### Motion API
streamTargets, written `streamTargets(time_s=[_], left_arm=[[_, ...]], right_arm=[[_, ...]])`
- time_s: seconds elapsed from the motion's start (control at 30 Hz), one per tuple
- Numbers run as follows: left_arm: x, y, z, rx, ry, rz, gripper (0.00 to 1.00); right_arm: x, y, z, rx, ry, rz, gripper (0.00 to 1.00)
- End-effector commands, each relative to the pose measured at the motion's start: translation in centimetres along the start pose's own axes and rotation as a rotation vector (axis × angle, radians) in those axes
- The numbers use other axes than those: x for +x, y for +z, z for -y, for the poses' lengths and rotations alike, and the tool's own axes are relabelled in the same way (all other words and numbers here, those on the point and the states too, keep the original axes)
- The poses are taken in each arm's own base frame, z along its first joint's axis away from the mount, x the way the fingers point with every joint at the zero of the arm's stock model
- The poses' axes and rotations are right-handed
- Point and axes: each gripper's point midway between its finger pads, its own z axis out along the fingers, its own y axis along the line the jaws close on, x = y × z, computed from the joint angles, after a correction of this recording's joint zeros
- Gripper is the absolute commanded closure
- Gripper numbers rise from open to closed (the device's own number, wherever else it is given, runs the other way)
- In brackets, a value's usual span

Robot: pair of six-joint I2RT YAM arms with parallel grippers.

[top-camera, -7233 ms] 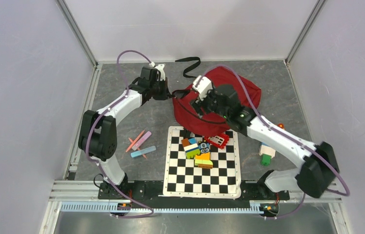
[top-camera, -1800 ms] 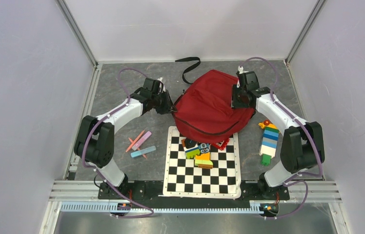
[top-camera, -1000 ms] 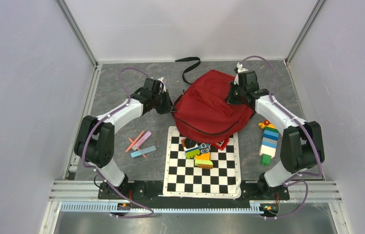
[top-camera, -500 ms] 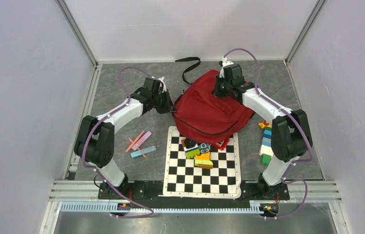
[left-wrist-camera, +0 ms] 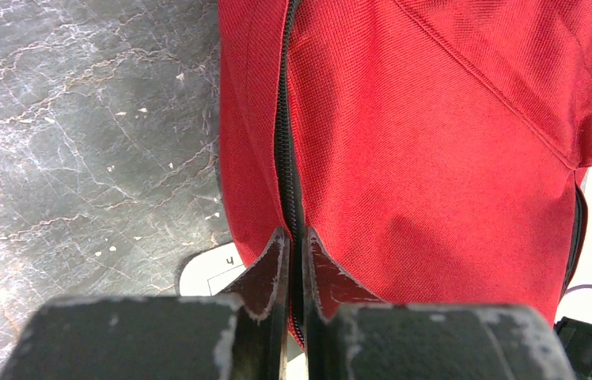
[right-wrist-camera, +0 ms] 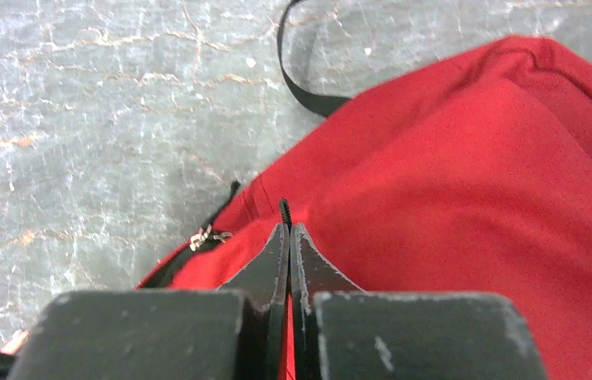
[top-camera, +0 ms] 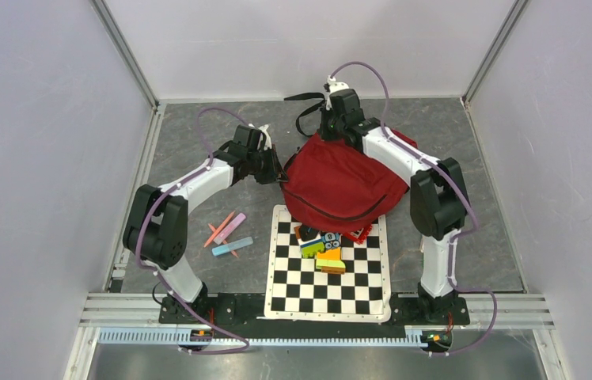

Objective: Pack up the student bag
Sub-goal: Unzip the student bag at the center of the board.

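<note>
Swinging leftward, right gripper now reaches the woven crimson backpack's far edge, clenched near its silver zipper pull; left gripper pinches the toothed zipper seam. It slumps at the marbled worktop's far middle.

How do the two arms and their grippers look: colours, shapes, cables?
The left arm and right arm have white shells, black joints, and a purple cable looping along each. The left gripper and right gripper carry dark wedge-shaped fingers with scuffed pale edges.
</note>
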Motion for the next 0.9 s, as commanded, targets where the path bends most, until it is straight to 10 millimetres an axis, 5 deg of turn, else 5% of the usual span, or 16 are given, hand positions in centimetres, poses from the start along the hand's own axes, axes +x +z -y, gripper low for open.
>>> streamTargets(time_s=[0.0,0.2,0.4,0.47,0.53,0.67,0.87], left_arm=[[-1.9,-0.1,1.9,0.070,0.065,0.045,0.98],[-2.5,0.0,1.9,0.062,0.060,0.066,0.98],[-3.3,-0.1,2.1,0.051,0.059,0.087,0.97],[-3.8,-0.4,2.2,0.043,0.062,0.099,0.87],[-4.3,-0.7,2.5,0.036,0.068,0.106,0.63],[-6.0,-1.9,3.0,0.010,0.083,0.148,0.23],[-8.5,-4.5,4.4,-0.029,0.082,0.244,0.13]], right_arm=[[-4.2,1.5,-2.2,-0.022,-0.011,0.126,1.00],[-2.6,3.1,-4.7,-0.064,-0.067,0.089,1.00],[-4.1,2.6,-5.5,-0.083,-0.114,0.117,1.00],[-5.4,1.7,-5.9,-0.106,-0.179,0.144,0.89],[-6.7,0.5,-5.9,-0.118,-0.265,0.170,0.71],[-7.0,-1.6,-2.9,-0.127,-0.336,0.137,0.46],[-3.8,-5.7,2.1,-0.221,-0.290,0.042,0.37]])
